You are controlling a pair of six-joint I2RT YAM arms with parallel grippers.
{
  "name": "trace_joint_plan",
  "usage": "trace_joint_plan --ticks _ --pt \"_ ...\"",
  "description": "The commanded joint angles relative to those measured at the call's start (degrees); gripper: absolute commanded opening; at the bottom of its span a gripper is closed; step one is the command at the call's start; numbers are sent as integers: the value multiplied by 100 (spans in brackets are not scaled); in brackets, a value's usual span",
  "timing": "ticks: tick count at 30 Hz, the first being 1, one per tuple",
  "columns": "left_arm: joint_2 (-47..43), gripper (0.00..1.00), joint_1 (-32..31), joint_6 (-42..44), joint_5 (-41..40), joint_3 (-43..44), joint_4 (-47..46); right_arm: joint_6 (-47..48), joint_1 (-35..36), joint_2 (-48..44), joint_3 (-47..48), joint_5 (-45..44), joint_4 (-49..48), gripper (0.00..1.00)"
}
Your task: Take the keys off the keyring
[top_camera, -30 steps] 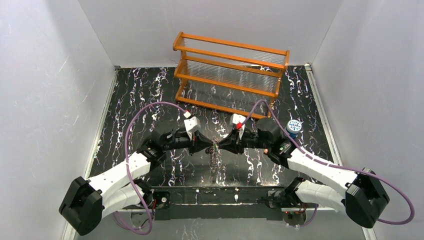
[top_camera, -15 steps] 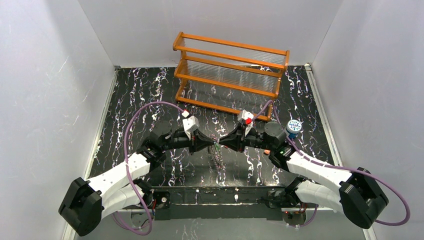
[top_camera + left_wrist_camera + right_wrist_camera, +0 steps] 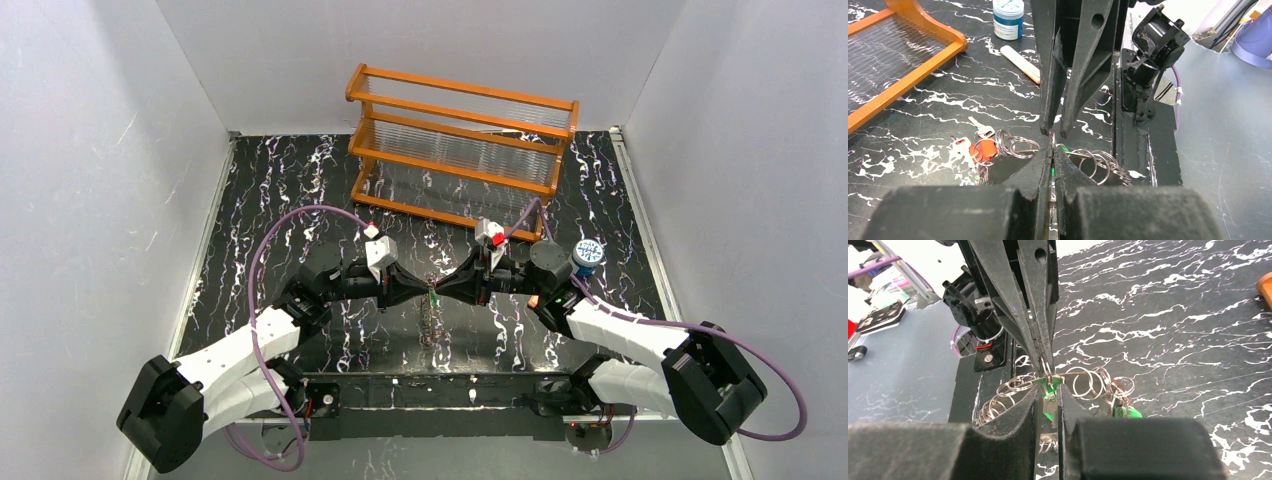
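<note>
Black marbled table (image 3: 280, 200); rack (image 3: 460, 150), jar (image 3: 588, 254), keys (image 3: 984, 148)

The left arm (image 3: 235, 350) and right arm (image 3: 625, 335) pair white shells with black joints, purple cables (image 3: 318, 208) and tapered black fingers (image 3: 1088, 55).

Left gripper (image 3: 1052, 152) pinched shut facing the right gripper (image 3: 1054, 134), green key (image 3: 1063, 148) and keyring (image 3: 1020, 145) loops between them

No legible text, brand or number anywhere, blue-white jar lid (image 3: 589, 251) patterned, not lettered.
</note>
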State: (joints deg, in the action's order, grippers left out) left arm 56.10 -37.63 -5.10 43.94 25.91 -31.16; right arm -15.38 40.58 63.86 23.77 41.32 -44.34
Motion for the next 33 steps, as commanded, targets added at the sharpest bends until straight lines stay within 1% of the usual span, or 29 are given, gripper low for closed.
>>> trace_joint_plan --ticks 1,7,10,13,16,18,23,26,31,33 --pt "-191 0 -12 31 230 4 -405 -185 -12 249 127 326 -409 23" --pt "-302 0 -16 -36 365 -63 -640 -281 -18 710 168 333 -539 18" --pt "-336 0 -14 -65 378 -99 -730 -214 -23 802 265 450 -408 14" --pt "-323 0 -17 -70 381 -104 -743 -179 -11 736 233 585 -491 3" --pt "-312 0 -16 -70 395 -104 -743 -40 -16 619 234 690 -436 1" --pt "-310 0 -16 -62 388 -112 -743 135 -23 539 279 668 -191 10" --pt "-321 0 -16 -44 395 -117 -743 489 -30 11 113 466 45 14" --pt "-303 0 -17 -43 444 -100 -743 854 -41 -245 144 480 327 19" --pt "-301 0 -17 -81 545 -86 -805 969 -41 -211 166 664 119 21" --pt "-310 0 -17 -107 572 -86 -846 989 -41 -106 209 793 15 24"
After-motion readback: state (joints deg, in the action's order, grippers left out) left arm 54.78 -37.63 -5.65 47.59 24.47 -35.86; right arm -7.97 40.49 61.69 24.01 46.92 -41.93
